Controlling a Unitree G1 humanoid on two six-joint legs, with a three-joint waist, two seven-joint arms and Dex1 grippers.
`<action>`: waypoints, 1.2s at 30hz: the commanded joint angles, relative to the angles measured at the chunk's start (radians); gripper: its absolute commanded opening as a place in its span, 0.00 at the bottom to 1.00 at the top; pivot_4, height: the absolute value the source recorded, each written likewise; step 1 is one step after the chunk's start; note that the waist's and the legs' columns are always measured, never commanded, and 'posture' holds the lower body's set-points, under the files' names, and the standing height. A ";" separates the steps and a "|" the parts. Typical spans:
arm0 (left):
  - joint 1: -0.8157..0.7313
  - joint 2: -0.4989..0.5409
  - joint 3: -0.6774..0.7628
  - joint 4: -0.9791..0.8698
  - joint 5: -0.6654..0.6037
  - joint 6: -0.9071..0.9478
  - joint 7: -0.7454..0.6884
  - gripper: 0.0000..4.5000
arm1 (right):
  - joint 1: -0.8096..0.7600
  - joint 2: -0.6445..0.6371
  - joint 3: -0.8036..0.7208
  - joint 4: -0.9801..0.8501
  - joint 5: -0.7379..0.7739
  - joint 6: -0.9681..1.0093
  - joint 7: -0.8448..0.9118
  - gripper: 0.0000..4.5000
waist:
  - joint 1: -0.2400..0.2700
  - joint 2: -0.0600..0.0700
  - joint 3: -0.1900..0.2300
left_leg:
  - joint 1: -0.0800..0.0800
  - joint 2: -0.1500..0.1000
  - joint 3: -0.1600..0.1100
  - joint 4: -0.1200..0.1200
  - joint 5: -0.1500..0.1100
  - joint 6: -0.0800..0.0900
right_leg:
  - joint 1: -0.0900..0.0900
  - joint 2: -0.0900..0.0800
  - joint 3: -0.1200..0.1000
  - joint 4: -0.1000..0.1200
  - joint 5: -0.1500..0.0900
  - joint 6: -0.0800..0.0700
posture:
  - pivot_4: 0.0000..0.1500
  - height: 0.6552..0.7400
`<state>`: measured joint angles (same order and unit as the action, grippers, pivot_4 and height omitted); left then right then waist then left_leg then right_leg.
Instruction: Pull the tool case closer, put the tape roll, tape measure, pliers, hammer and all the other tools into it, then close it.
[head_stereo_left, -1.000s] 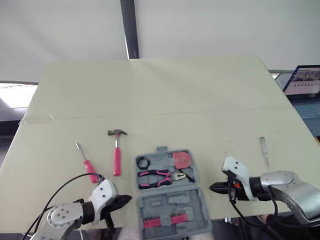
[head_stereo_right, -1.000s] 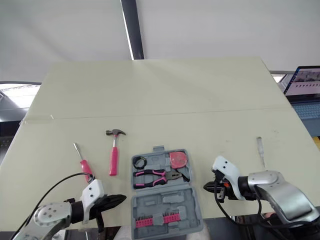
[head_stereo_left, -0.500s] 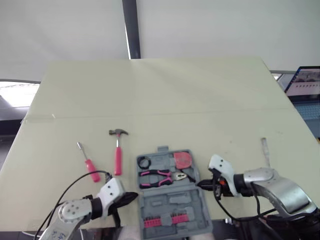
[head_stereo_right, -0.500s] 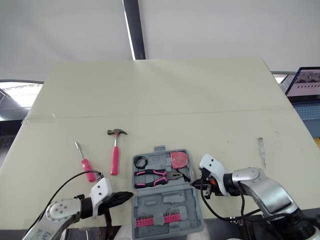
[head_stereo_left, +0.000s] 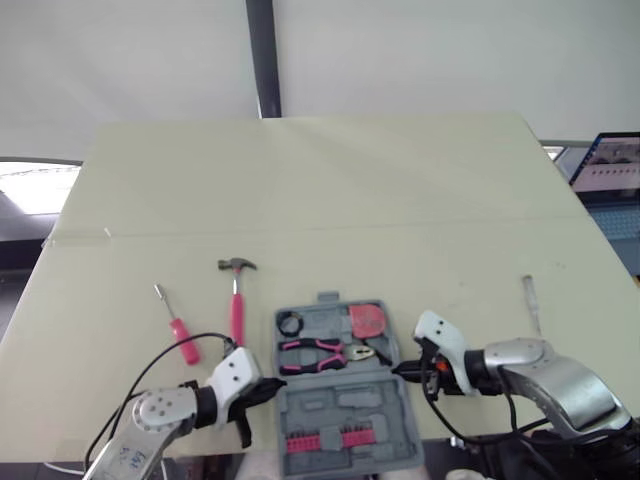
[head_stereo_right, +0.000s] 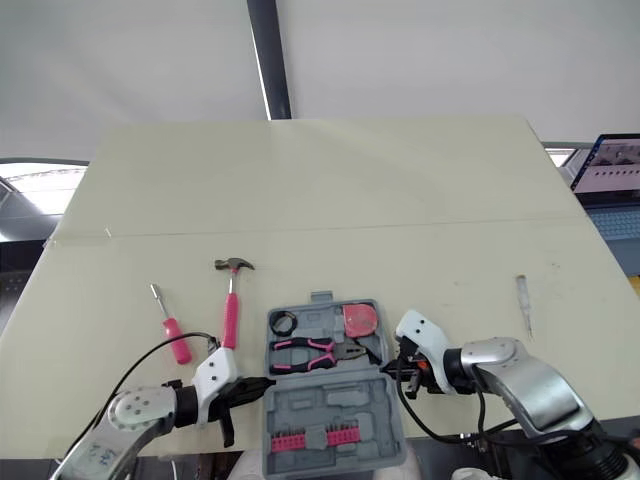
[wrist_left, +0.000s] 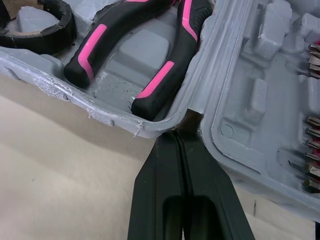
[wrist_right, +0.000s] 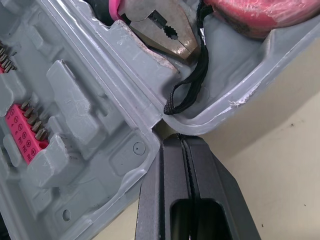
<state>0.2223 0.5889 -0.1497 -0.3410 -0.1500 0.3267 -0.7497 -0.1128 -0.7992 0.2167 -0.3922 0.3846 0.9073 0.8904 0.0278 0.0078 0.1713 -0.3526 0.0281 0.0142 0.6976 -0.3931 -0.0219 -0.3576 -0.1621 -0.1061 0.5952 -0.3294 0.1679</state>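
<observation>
The grey tool case (head_stereo_left: 340, 400) lies open at the table's near edge. Its far half holds the black tape roll (head_stereo_left: 289, 324), the pink tape measure (head_stereo_left: 367, 320) and the pink-handled pliers (head_stereo_left: 318, 352); its near half holds pink bits (head_stereo_left: 325, 440). The pink hammer (head_stereo_left: 235, 305) and a pink screwdriver (head_stereo_left: 180, 332) lie on the table left of the case. My left gripper (wrist_left: 181, 134) is shut, its tips at the hinge notch on the case's left side. My right gripper (wrist_right: 181, 137) is shut, its tips at the hinge notch on the right side.
A small pale tool (head_stereo_left: 530, 302) lies on the table to the right of the case. A laptop (head_stereo_left: 608, 165) sits beyond the table's right edge. A dark post (head_stereo_left: 262, 55) rises behind the table. The table's far half is bare.
Both grippers have moved inward to the case: the left one rightward to its left hinge notch, the right one leftward to its right hinge notch. The case and tools have not moved.
</observation>
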 joint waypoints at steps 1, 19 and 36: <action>-0.019 -0.013 -0.020 -0.038 0.001 0.020 0.014 0.01 | -0.006 0.010 0.002 -0.044 0.020 -0.004 0.002 0.00 | -0.001 0.000 0.000 | 0.000 0.000 0.000 0.000 0.000 0.000 | 0.000 0.000 0.000 0.000 0.000 0.000 | 1.00 0.95; -0.098 -0.063 -0.023 -0.090 -0.016 0.163 0.065 0.01 | -0.048 0.048 -0.010 0.003 -0.012 -0.006 -0.050 0.00 | -0.003 0.000 0.000 | 0.000 0.000 0.000 0.000 0.000 0.000 | 0.000 0.000 0.000 0.001 0.000 0.000 | 1.00 0.95; -0.144 -0.078 -0.014 -0.050 -0.017 0.177 0.088 0.01 | -0.076 0.088 -0.019 0.027 -0.041 0.000 -0.105 0.00 | -0.004 0.000 0.000 | -0.001 0.000 0.000 0.000 0.000 0.000 | -0.001 0.000 0.000 0.001 0.000 0.000 | 1.00 0.95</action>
<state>0.0940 0.5252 -0.1559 -0.3628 -0.1500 0.5236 -0.6559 -0.1753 -0.7300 0.2076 -0.3444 0.3315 0.9186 0.7881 0.0239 0.0078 0.1713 -0.3533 0.0281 0.0142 0.6978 -0.3931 -0.0220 -0.3587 -0.1620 -0.1062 0.5957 -0.3294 0.1679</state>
